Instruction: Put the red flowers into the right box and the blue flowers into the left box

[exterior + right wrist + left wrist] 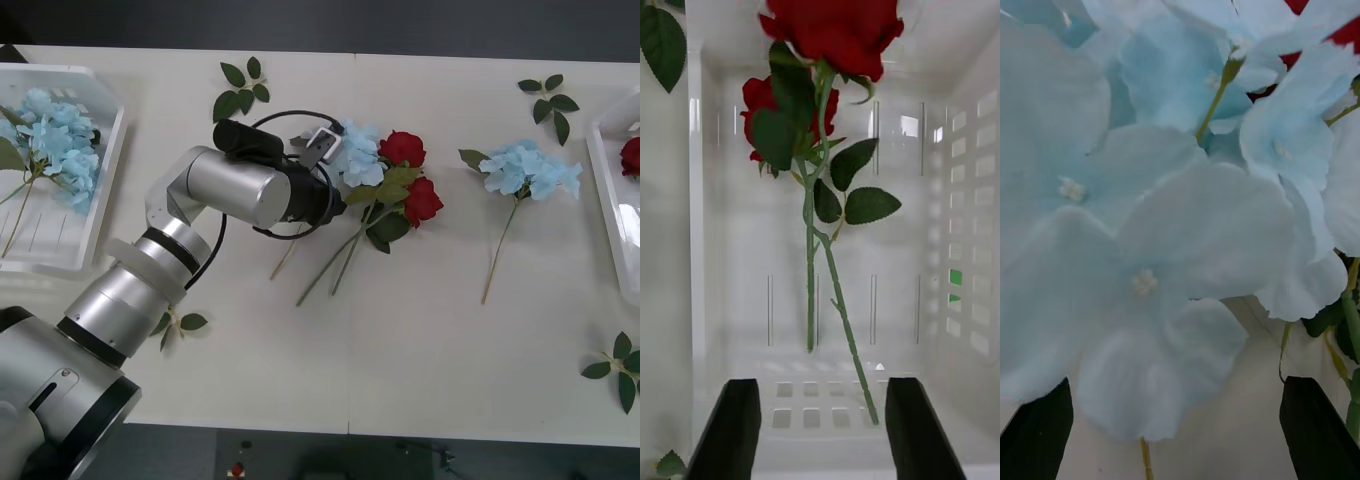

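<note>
We are on the blue-flower step: our left claw (322, 150), jaws apart, hovers over the blue flower (357, 153) lying mid-counter beside two red roses (402, 148). Next we close on its stem alone.

On the table (420, 340) lie two blue flowers (528, 168) and two red flowers (404, 148). The left box (70, 262) holds one more cluster of blue blooms; the right box (970, 225) holds two red roses. Four loose leaf sprigs (243, 88) are scattered about.
</note>
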`<state>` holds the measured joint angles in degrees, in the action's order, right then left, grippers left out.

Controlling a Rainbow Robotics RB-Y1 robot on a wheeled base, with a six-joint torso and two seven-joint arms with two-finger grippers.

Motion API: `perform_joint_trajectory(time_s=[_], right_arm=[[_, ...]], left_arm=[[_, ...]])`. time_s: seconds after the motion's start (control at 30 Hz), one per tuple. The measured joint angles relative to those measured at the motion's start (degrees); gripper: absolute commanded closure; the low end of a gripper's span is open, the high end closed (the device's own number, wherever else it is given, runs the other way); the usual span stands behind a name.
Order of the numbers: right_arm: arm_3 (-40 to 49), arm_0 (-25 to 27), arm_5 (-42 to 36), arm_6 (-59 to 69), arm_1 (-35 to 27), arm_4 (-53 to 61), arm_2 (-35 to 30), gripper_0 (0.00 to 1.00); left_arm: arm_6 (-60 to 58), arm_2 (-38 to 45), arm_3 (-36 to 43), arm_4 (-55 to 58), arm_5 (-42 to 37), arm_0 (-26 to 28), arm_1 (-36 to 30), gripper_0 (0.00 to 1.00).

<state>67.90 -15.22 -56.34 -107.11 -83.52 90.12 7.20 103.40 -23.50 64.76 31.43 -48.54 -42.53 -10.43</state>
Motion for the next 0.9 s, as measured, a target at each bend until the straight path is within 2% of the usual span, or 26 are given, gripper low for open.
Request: perform_joint_trajectory(time_s=[0.13,0.23,0.27,0.33,0.37,0.4,0.43,0.57,0.73,0.9], right_arm=[[0.07,0.0,-0.23,0.0,0.04,0.91,0.0,0.0],[0.25,0.0,-2.04,0.0,0.85,5.72,-0.02,0.0],[0.49,0.0,-2.67,0.0,1.56,7.92,-0.02,0.0],[1.8,0.0,-3.02,0.0,3.57,10.28,-0.03,0.0],[2.81,0.0,-2.69,0.0,4.87,10.67,-0.03,0.0],[3.91,0.0,-1.95,0.0,6.42,10.81,-0.03,0.0],[5.27,0.0,-1.02,0.01,8.14,10.78,-0.03,0.0],[11.53,0.0,2.35,3.6,16.52,4.68,-0.03,0.0],[17.41,-0.82,4.85,21.84,26.3,-9.35,0.75,0.0],[17.21,-6.43,6.99,30.05,31.77,-24.0,8.18,0.0]], left_arm=[[-0.01,-0.01,-3.94,-0.46,2.36,-0.56,1.47,0.21],[-0.02,-0.08,-5.96,-0.78,3.53,-1.25,1.78,0.35],[-0.03,-0.14,-6.21,-1.23,3.69,-1.39,1.77,0.44],[-0.03,-0.34,-6.27,-1.97,3.71,-1.44,1.77,0.71],[-0.03,-0.48,-6.27,-2.05,3.71,-1.44,1.77,0.79],[-0.04,-0.68,-6.27,-2.05,3.71,-1.44,1.77,0.96],[-0.04,-0.91,-6.28,-2.05,3.71,-1.44,1.77,1.0],[-0.04,-1.56,-6.48,-2.75,3.72,-1.44,1.75,1.0],[-0.05,-1.56,-7.8,-3.18,5.5,-1.45,1.75,1.0],[-0.06,-1.56,-8.01,-4.18,5.65,-1.45,1.74,1.0]])
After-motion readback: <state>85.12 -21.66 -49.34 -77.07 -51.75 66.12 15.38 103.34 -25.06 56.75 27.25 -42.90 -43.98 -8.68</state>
